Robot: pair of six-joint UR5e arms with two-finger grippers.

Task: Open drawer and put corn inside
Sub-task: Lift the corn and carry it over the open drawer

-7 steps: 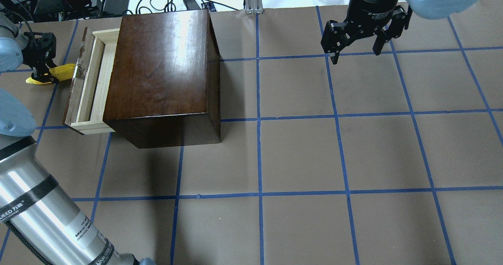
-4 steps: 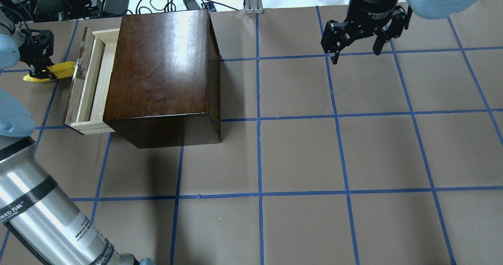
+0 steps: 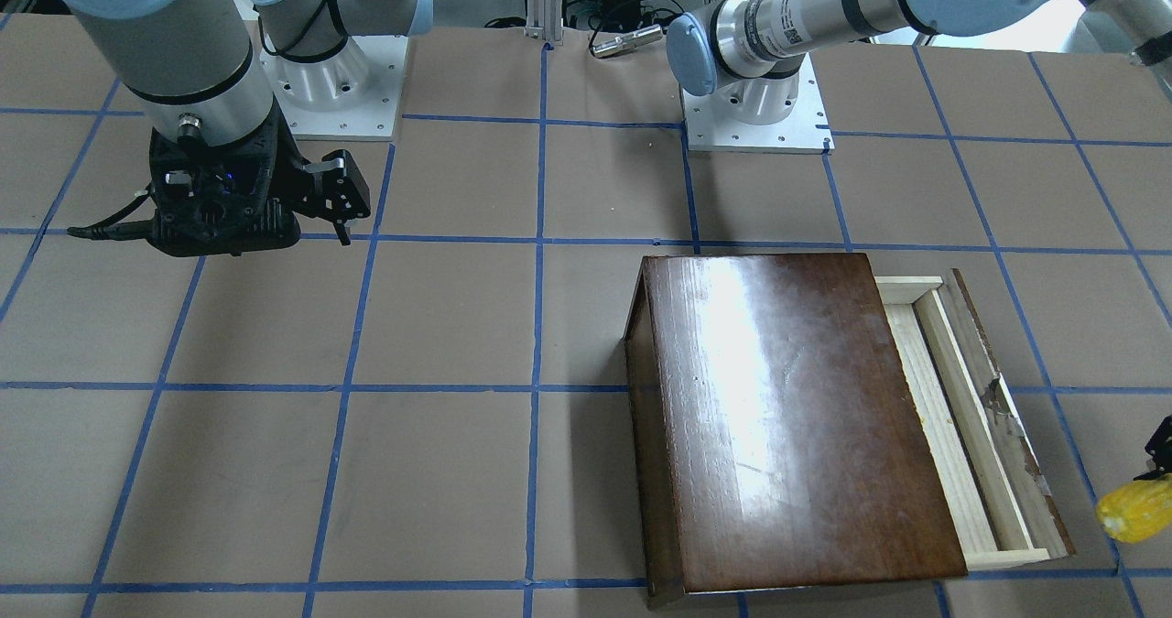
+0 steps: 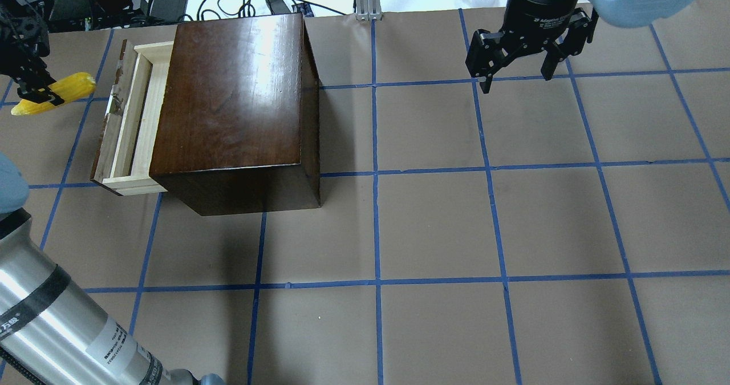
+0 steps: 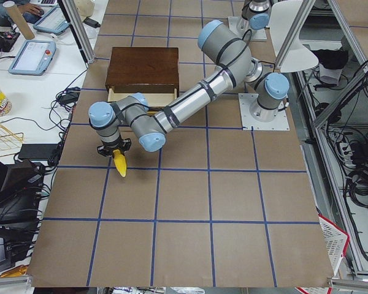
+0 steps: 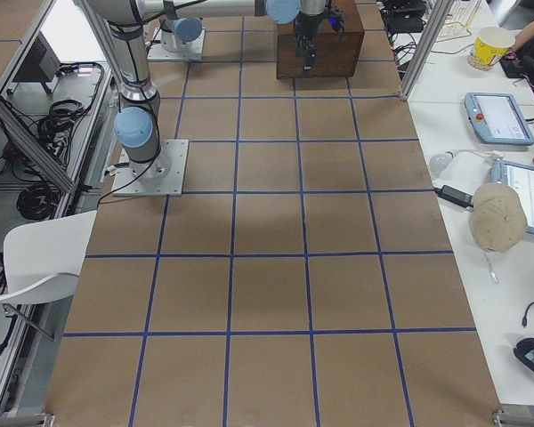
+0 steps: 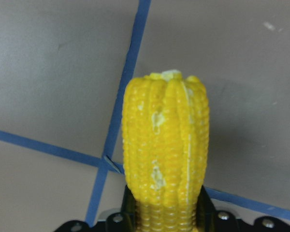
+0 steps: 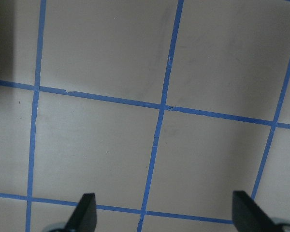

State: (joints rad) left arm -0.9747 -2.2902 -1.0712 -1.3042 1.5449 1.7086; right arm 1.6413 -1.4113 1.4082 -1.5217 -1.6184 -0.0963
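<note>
Overhead exterior: the step in hand looks like the carry. The left gripper is clamped on the corn, with the cob up by the far-left corner of the surface. It sits between the left edge and the drawer, outside the dark front panel and not touching it. The drawer is pulled partway out of the box; only a narrow strip of pale tray shows, with nothing in it. So opening reads as done or nearly done, placing not yet done. Left wrist view: the grip is near the middle of the cob and about half its length sticks out past the fingers, with bare surface behind, so I judge it lifted clear. Exterior left: the left arm is stretched out toward that corner, wrist turned down, cob hanging below the gripper. Next move, my read: bring the cob across the front panel over the exposed tray, line its long axis up with the panel, lower, let go. The slot looks tight for the cob. The risk is clipping the panel or the box's top edge, and the drawer may need more pull first. The right gripper hangs spread and empty near the far edge, right of centre, well apart from the box.
</note>
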